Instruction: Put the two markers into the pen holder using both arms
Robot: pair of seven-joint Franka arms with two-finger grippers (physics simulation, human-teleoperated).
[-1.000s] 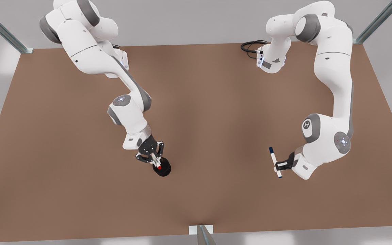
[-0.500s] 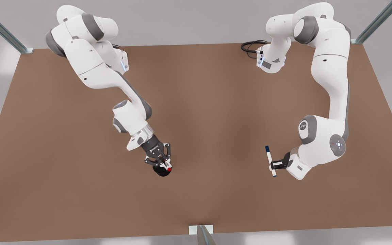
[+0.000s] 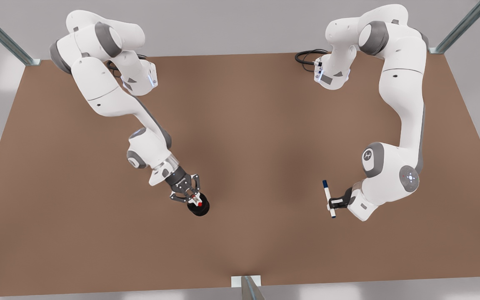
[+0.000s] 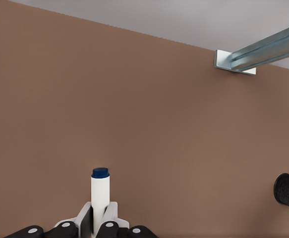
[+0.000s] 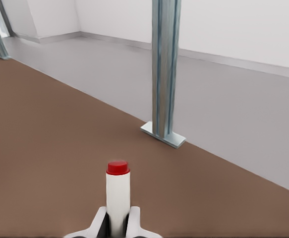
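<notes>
— Where's red?
— My right claw [image 3: 191, 195] clamps the red-capped marker [image 3: 198, 203] directly over the pen holder [image 3: 198, 207].
— Blue?
— Left claw [image 3: 334, 203] grips the blue-capped marker [image 3: 328, 198], well apart from the holder, above the table [image 3: 256, 146].

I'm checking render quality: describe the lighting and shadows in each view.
Front view: even, soft light on the brown table, a faint darker band down its middle, no hard shadows.
Left wrist view: flat light, the blue-capped white marker crisp.
Right wrist view: the red-capped white marker shaded softly, the metal post faintly streaked.
</notes>
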